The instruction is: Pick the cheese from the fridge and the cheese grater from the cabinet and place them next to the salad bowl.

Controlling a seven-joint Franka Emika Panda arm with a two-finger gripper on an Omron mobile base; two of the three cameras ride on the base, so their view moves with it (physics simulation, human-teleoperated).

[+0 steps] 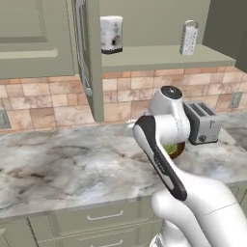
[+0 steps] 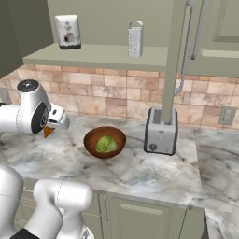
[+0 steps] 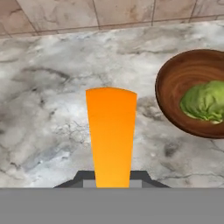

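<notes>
My gripper (image 3: 111,180) is shut on the cheese (image 3: 111,135), an orange wedge that sticks out from between the fingers over the marble counter. In the right base view the gripper (image 2: 52,127) holds the cheese (image 2: 47,132) low, left of the salad bowl (image 2: 92,137). The brown wooden salad bowl (image 3: 173,85) carries green lettuce (image 3: 203,103) and lies just right of the wedge. The silver cheese grater (image 2: 135,39) stands upright on the shelf of the open sage-green cabinet (image 2: 93,58); the grater (image 1: 189,38) also shows at upper right in the left base view.
A white canister (image 2: 68,31) with dark marks stands on the same shelf, left of the grater. A silver toaster (image 2: 161,130) sits on the counter right of the bowl. The open cabinet door (image 2: 175,56) hangs edge-on above the toaster. A tiled wall backs the counter.
</notes>
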